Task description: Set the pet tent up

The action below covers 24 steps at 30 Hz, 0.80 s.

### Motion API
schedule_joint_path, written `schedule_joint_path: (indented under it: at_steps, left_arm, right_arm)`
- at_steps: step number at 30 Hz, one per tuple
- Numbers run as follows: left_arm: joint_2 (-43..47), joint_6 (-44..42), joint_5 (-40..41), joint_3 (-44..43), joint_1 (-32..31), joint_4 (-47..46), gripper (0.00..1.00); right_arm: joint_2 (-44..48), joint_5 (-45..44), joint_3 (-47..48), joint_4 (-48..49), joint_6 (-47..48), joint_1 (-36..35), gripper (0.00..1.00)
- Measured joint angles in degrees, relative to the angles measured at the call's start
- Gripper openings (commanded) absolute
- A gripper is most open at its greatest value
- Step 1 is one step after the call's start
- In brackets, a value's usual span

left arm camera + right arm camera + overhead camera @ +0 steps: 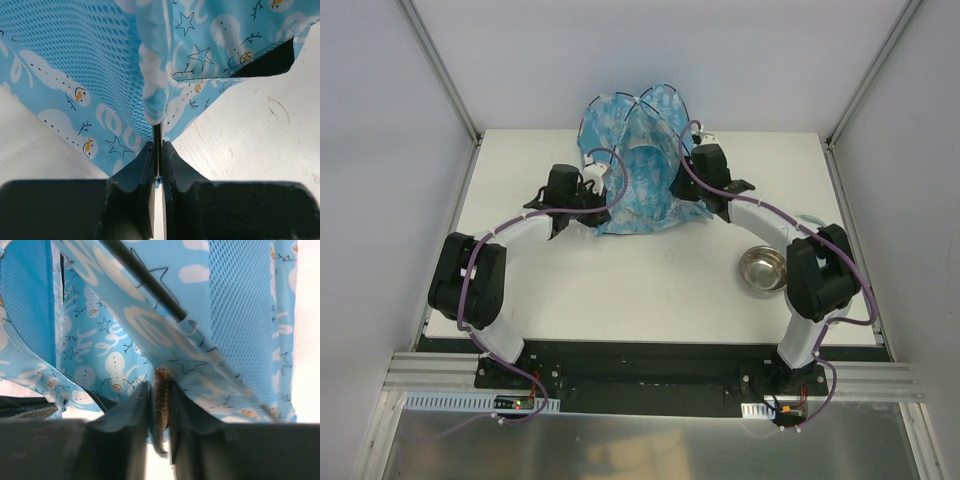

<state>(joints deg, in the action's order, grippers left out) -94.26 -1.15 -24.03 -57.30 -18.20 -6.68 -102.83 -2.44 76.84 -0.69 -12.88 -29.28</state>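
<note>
You had the pet tent [635, 165] at the 12 o'clock edge of the table [620, 290]. Your left gripper [157, 160] was clamped on a black pole at the tent's 8 o'clock. Your right gripper [159, 407] was clamped on a seam at its 3 o'clock, beneath a black pole [145, 282].

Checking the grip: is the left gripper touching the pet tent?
Touching. The left wrist view shows the left gripper shut on a black pole of the pet tent, the pole pinched between its jaws.

Shiny metal bowl [765, 270] (upright, mouth up) on white table [620, 290], right side
</note>
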Motion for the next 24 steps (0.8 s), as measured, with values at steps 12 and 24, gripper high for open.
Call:
schedule_joint_path:
  at_steps: [12, 24]
  left_arm:
    - [0.00, -0.20, 0.50, -0.02, -2.08, -0.04, 0.00]
    - [2.47, -3.48, -3.02, 1.64, -2.05, -1.18, 0.00]
  right_arm:
    - [3.56, -6.54, -1.99, -3.65, -1.44, -3.39, 0.20]
    - [-7.52, -19.32, 2.43, -2.27, 2.80, -1.86, 0.00]
